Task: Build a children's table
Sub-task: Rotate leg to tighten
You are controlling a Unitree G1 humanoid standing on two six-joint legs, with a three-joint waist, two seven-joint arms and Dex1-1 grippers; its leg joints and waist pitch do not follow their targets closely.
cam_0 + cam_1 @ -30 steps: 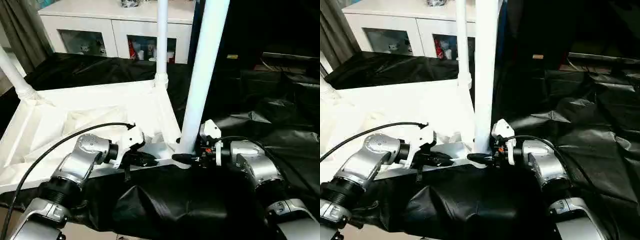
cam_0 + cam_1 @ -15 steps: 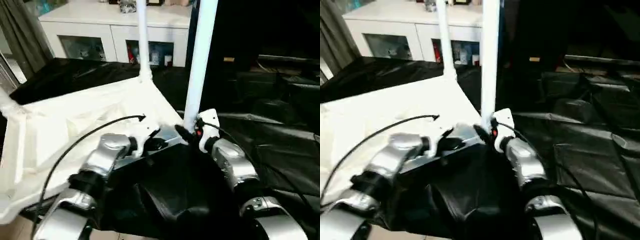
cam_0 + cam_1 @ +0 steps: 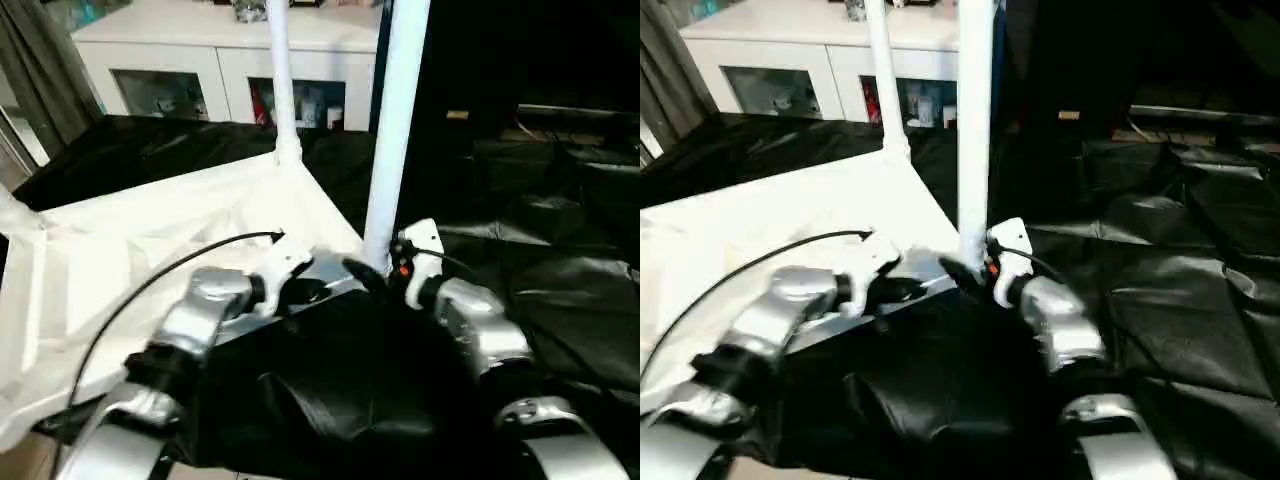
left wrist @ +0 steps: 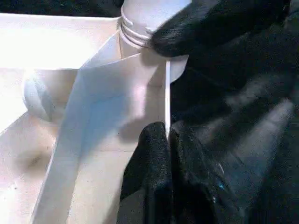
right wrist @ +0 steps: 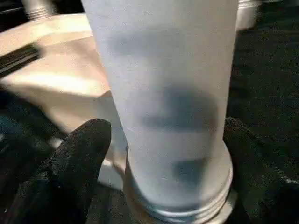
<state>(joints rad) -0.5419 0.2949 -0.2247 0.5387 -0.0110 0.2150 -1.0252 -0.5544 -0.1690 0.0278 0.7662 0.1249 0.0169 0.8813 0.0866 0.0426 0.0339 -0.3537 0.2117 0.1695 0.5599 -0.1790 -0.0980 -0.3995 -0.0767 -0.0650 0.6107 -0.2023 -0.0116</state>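
The white table top point(image 3: 150, 250) lies upside down on the black-draped work table point(image 3: 560, 280). Three white legs stand up from its corners: a near one point(image 3: 395, 120), a far one point(image 3: 280, 70) and one at the left edge point(image 3: 8, 205). My right gripper point(image 3: 368, 275) is shut on the near leg's base point(image 5: 168, 93), one black finger point(image 5: 79, 158) on each side. My left gripper point(image 3: 310, 292) is shut on the thin rim point(image 4: 167, 93) of the top beside that corner, its fingertips point(image 4: 156, 140) pinching the edge.
A white glass-door cabinet point(image 3: 230, 60) stands behind the work table, with a dark curtain point(image 3: 40, 70) at the far left. Crumpled black cloth point(image 3: 330, 400) bulges between my forearms. A black cable point(image 3: 150, 290) arcs over my left arm.
The head view has shifted. Both arms stretch farther forward than a second ago, and the table's near corner has moved with them. Both holds are unchanged.
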